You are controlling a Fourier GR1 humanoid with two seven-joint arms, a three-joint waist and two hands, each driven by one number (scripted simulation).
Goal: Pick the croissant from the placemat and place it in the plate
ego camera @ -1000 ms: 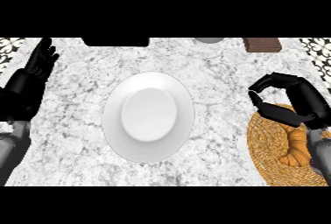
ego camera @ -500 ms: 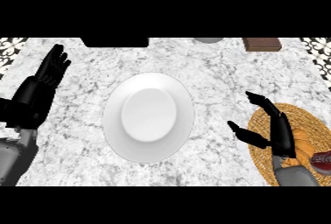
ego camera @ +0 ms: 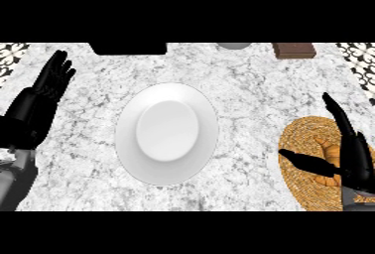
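A golden-brown croissant (ego camera: 331,158) lies on the round woven placemat (ego camera: 302,144) at the right edge of the counter. My right hand (ego camera: 355,159) is over the placemat with fingers straight and thumb spread, open, partly covering the croissant. It holds nothing. The white plate (ego camera: 167,133) sits bare in the middle of the marble counter. My left hand (ego camera: 40,96) rests open at the left edge, fingers up.
Along the far edge stand a black object (ego camera: 129,48), a grey round thing (ego camera: 233,45) and a brown block (ego camera: 294,49). Patterned tiles show at both far corners.
My right hand went from curled above the croissant to open with straight fingers, and shifted lower and to the right over the placemat. The left hand barely moved.
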